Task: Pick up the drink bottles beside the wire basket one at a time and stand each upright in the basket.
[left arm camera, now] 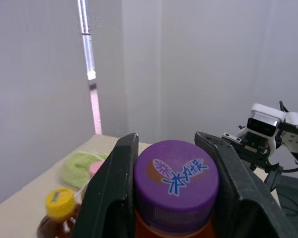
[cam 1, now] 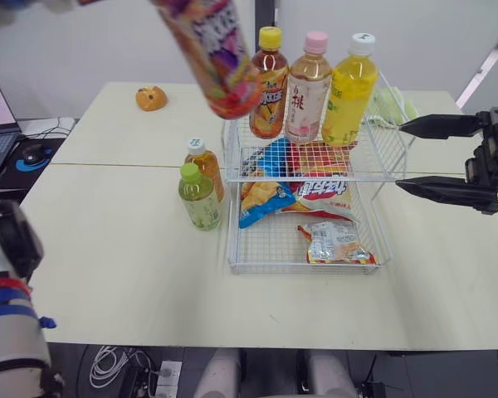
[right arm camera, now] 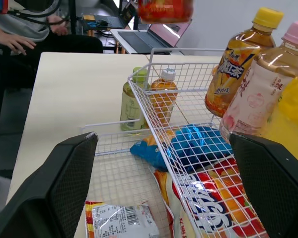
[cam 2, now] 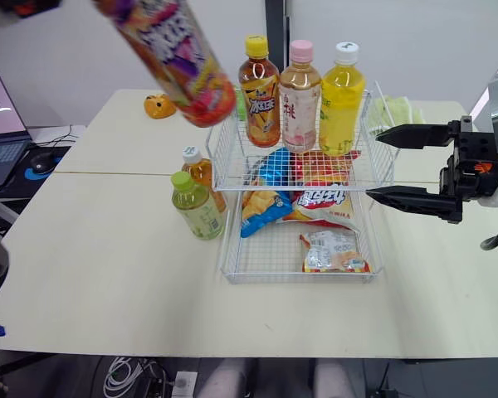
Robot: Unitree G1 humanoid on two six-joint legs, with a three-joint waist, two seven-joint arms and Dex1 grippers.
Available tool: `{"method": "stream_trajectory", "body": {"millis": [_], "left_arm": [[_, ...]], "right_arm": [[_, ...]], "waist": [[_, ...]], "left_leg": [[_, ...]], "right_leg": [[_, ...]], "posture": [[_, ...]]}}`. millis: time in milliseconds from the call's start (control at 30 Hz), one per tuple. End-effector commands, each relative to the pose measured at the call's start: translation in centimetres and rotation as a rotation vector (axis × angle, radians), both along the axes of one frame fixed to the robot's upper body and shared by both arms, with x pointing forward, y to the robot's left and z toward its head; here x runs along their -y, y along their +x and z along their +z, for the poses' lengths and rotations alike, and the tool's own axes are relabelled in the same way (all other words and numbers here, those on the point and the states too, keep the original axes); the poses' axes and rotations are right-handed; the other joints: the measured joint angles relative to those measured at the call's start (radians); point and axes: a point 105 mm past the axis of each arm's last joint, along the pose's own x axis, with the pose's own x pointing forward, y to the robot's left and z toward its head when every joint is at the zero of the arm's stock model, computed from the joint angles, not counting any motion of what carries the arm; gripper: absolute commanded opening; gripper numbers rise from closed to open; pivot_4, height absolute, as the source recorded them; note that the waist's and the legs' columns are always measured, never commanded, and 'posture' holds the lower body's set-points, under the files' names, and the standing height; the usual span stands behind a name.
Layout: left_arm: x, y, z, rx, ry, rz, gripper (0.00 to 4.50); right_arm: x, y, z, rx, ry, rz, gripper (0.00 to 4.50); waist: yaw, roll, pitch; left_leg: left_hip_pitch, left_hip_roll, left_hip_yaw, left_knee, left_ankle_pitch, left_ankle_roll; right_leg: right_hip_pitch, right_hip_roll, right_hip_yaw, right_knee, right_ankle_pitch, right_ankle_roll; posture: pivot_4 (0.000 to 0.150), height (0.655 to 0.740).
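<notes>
Wire basket (cam 1: 307, 268): snack bags (cam 1: 332, 240) in lower tray. Green-capped bottle (cam 1: 199, 199) and amber bottle (cam 1: 206, 162) stand on table at its 9 o'clock. Purple-capped bottle (cam 1: 212, 50) hangs tilted above upper shelf's 10 o'clock corner, left gripper (left arm camera: 168, 141) clamped on cap. Best bet: right it, then lower into the gap at 6 o'clock of three upright bottles (cam 1: 308, 87) without nudging them. Right gripper (cam 1: 398, 156) gapes wide, empty, at 3 o'clock.

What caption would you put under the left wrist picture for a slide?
Left arm's jaws clamped on a purple-capped drink bottle, with a yellow-capped bottle in the background.
</notes>
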Motion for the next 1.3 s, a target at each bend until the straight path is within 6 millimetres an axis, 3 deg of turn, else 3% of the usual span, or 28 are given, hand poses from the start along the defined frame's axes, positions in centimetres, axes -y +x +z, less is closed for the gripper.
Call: {"method": "stream_trajectory", "body": {"millis": [33, 133, 400, 633, 867, 1000, 1200, 1300], "left_arm": [[2.7, 0.7, -0.5, 0.1, 0.05, -0.049, 1.39], [6.1, 2.2, -2.9, 0.139, 0.116, -0.078, 1.39], [11.1, 4.6, -5.8, 0.149, 0.16, -0.109, 1.39], [13.8, 5.7, -7.0, 0.116, 0.186, -0.126, 1.39], [14.7, 6.2, -6.7, 0.105, 0.177, -0.145, 1.39], [14.4, 6.1, -6.4, 0.085, 0.168, -0.172, 2.62], [13.1, 4.8, -3.9, 0.085, 0.113, -0.229, 4.47], [11.6, 3.1, -2.8, 0.089, 0.1, -0.293, 4.47]], "right_arm": [[0.1, -1.1, 1.2, 0.061, 0.001, -0.032, 4.5], [0.1, -1.4, 1.2, 0.063, 0.006, -0.057, 4.5], [0.1, -1.8, 1.1, 0.075, 0.015, -0.108, 4.5], [0.4, -2.0, 1.1, 0.09, 0.015, -0.136, 4.5], [0.8, -2.3, 1.0, 0.092, 0.016, -0.149, 4.5], [0.9, -2.4, 1.0, 0.093, 0.015, -0.153, 4.5], [1.1, -2.4, 1.0, 0.098, 0.015, -0.156, 4.5], [1.2, -2.4, 1.0, 0.101, 0.014, -0.157, 4.5]], "waist": [[-0.007, 0.0, 0.0], [-0.01, 0.0, 0.0], [-0.019, 0.0, 0.0], [-0.016, 0.0, 0.0], [-0.018, 0.0, 0.0], [-0.018, 0.0, 0.0], [-0.02, 0.0, 0.0], [-0.021, 0.001, 0.0]], "left_leg": [[0.0, 0.0, 0.0, 0.0, 0.0, 0.0], [0.0, 0.0, 0.0, 0.0, 0.0, 0.0], [-0.001, -0.001, 0.0, 0.0, 0.0, 0.0], [-0.002, -0.002, 0.001, 0.001, 0.0, 0.0], [-0.002, -0.002, 0.001, 0.001, 0.0, 0.001], [-0.001, -0.002, 0.001, 0.001, 0.0, 0.001], [-0.002, -0.002, 0.001, 0.001, 0.0, 0.001], [-0.001, -0.002, 0.001, 0.001, 0.0, 0.001]], "right_leg": [[0.0, 0.0, 0.0, 0.0, 0.0, 0.0], [-0.001, -0.001, 0.002, 0.0, 0.0, 0.0], [-0.003, -0.001, 0.003, 0.0, 0.0, 0.001], [-0.002, -0.001, 0.002, 0.0, 0.0, 0.002], [-0.001, -0.002, 0.001, 0.0, 0.0, 0.002], [-0.001, -0.002, 0.001, 0.001, 0.0, 0.002], [-0.001, -0.002, 0.001, 0.001, 0.0, 0.002], [-0.001, -0.002, 0.001, 0.001, 0.0, 0.002]], "posture": [[0.15, 0.74], [0.15, 0.74], [0.15, 0.74], [0.15, 0.74], [0.15, 0.74], [0.15, 0.74], [0.15, 0.74], [0.15, 0.74]]}}
